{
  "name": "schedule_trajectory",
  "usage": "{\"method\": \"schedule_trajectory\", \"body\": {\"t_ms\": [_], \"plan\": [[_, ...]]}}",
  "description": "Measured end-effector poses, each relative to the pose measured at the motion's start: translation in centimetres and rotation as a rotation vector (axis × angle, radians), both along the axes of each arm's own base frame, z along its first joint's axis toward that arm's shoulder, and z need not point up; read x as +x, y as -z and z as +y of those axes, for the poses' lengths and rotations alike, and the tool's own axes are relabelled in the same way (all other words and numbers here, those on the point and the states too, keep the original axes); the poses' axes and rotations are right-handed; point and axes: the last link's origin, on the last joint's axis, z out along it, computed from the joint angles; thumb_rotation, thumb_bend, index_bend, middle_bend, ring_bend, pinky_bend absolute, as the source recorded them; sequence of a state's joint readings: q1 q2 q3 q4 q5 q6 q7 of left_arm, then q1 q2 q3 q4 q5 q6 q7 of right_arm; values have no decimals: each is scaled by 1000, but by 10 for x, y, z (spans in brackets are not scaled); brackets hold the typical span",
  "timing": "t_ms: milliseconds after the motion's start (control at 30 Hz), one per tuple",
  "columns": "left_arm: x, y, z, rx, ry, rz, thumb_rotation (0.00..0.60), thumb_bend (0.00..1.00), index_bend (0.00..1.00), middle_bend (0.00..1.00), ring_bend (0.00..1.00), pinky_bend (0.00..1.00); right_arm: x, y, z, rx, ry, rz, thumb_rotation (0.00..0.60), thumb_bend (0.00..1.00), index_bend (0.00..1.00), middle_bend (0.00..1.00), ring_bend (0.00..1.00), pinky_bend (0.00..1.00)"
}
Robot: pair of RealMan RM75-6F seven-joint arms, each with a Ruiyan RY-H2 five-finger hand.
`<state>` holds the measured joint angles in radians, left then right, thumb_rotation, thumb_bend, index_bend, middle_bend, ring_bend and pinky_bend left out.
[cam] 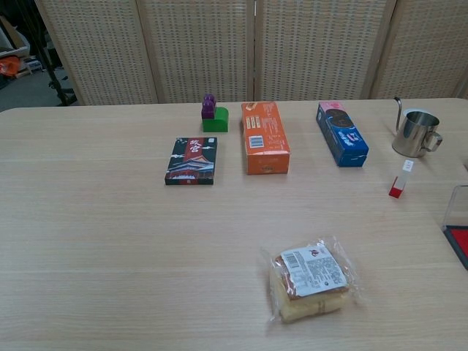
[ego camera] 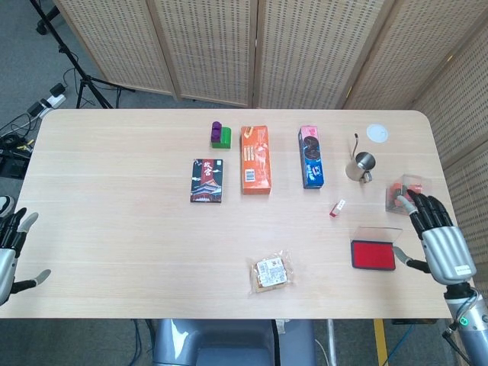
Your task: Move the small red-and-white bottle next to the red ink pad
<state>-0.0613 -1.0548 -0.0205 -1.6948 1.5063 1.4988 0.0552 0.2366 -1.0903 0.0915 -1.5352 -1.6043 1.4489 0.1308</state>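
The right robot hand (ego camera: 441,240) hovers at the surface's (ego camera: 114,229) right edge, fingers partly closed, holding nothing, just beside the red ink pad (ego camera: 374,254). The small bottle (ego camera: 336,208) stands untouched between the pad and the blue packet (ego camera: 312,156), near the steel jug (ego camera: 361,165). The left robot hand (ego camera: 9,248) waits well apart, spread and also empty, so the right appears best placed to reach.

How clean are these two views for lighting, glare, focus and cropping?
Head view: even, soft light with faint shadows; the small red-and-white bottle and red ink pad read sharply; a mild sheen on the steel pitcher. Chest view: sharp, with glare on the wrapped snack; the ink pad is cut by the right edge, and neither hand shows.
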Motion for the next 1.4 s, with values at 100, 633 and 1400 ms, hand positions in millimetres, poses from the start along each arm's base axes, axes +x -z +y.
{"method": "schedule_trajectory", "body": {"t_ms": [100, 633, 1400], "plan": [[-2, -1, 4, 3, -14, -2, 600, 0, 0, 0, 0, 0, 14, 1, -24, 24, -57, 26, 600, 474, 27, 724, 660, 714], [-15, 2, 25, -2, -104, 7, 600, 0, 0, 0, 0, 0, 74, 56, -140, 132, -151, 311, 600, 372, 85, 1000, 1000, 1000], [-22, 9, 39, -28, -160, 22, 600, 0, 0, 0, 0, 0, 30, 120, -182, 211, -34, 644, 600, 0, 86, 1000, 1000, 1000]]}}
